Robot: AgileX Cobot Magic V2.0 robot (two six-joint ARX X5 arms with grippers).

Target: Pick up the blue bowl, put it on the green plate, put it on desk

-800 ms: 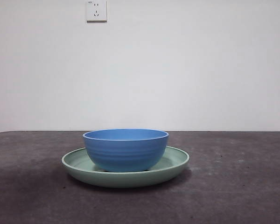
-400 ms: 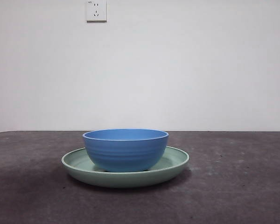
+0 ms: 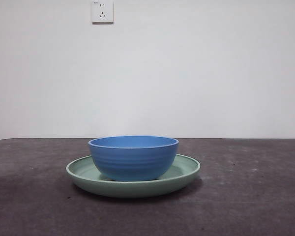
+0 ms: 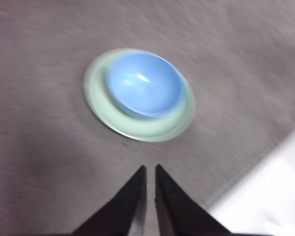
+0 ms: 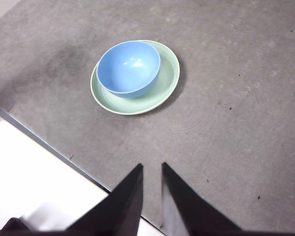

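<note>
Blue bowl (image 3: 133,157) sits upright inside the plate (image 3: 184,173), so you can judge the stacking step done; nothing remains to be set down. Left gripper (image 4: 149,169) and right gripper (image 5: 152,167) hover high, well apart from it, jaws nearly closed, empty. You have bare tabletop all round; its edge shows beneath both grippers.

The blue bowl (image 3: 133,157), the green plate (image 3: 187,173) under it and the wall socket (image 3: 102,11) all sit a tiny bit more to the right in the front view than a moment ago.
</note>
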